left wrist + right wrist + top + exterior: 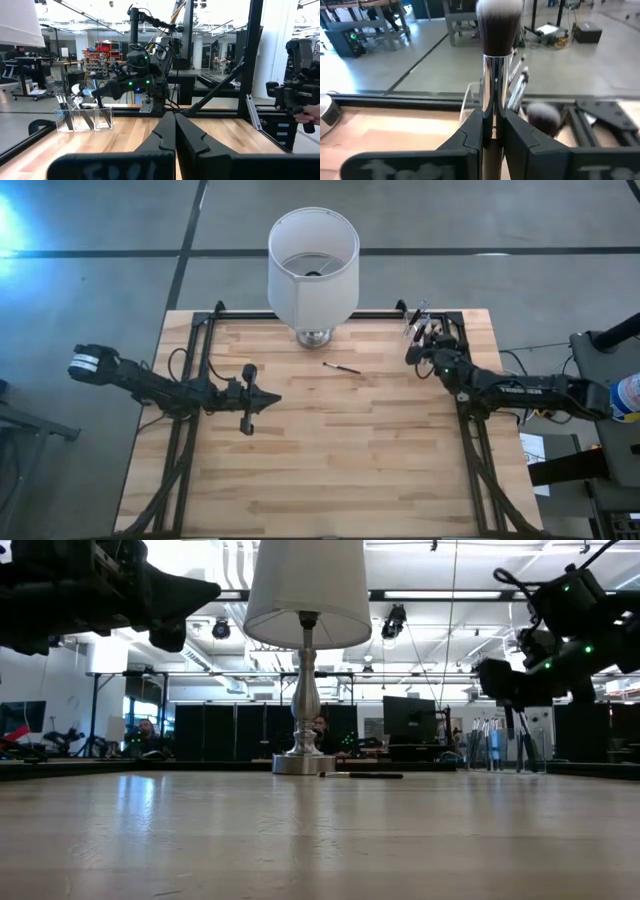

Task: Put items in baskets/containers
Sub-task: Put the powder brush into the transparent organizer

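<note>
One thin dark-handled brush (341, 367) lies flat on the wooden table in front of the lamp, also seen in the low view (362, 775). The small clear cup (425, 325) stands at the far right corner with several brushes upright in it (82, 119). My right gripper (415, 352) hovers just near of the cup, shut on a brush (492, 65) with a silvery ferrule and a big dark, white-tipped bristle head. My left gripper (268, 398) is shut and empty above the table's left half. My right gripper pinches the brush between its two fingers at the lower end of the silvery ferrule (491, 107). The fingers come roughly level from the table's right side. The brush stands with its bristle head (499, 25) up, lifted clear of the table.
The big white lampshade (313, 265) on its metal base (303, 762) stands at the middle of the far edge. A black frame rail (470, 440) runs along the table's right side, another along the left. A person's hand (310, 112) shows beyond the table.
</note>
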Motion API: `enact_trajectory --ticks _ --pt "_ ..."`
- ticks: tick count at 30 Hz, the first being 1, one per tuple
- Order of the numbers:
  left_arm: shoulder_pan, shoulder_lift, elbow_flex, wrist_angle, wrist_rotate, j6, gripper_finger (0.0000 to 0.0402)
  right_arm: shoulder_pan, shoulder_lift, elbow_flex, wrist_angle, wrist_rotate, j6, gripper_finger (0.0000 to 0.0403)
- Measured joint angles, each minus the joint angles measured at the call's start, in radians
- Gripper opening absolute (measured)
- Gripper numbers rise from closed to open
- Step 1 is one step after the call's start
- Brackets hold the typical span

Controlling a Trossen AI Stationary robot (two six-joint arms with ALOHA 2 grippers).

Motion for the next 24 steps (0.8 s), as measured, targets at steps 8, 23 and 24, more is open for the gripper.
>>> enact_trajectory --ticks 8,23,24 --pt "0.0 0.0 0.0 -0.008 0.0 0.002 0.0 0.0 0.068 -0.026 -0.002 -0.001 0.085 0.005" --pt "0.0 0.001 0.0 -0.016 0.0 0.003 0.0 -0.002 0.089 -0.014 -0.009 -0.035 0.111 0.0091" --pt "0.0 0.001 0.0 -0.016 0.0 0.003 0.0 -0.005 0.089 -0.014 -0.01 -0.042 0.113 0.0097"
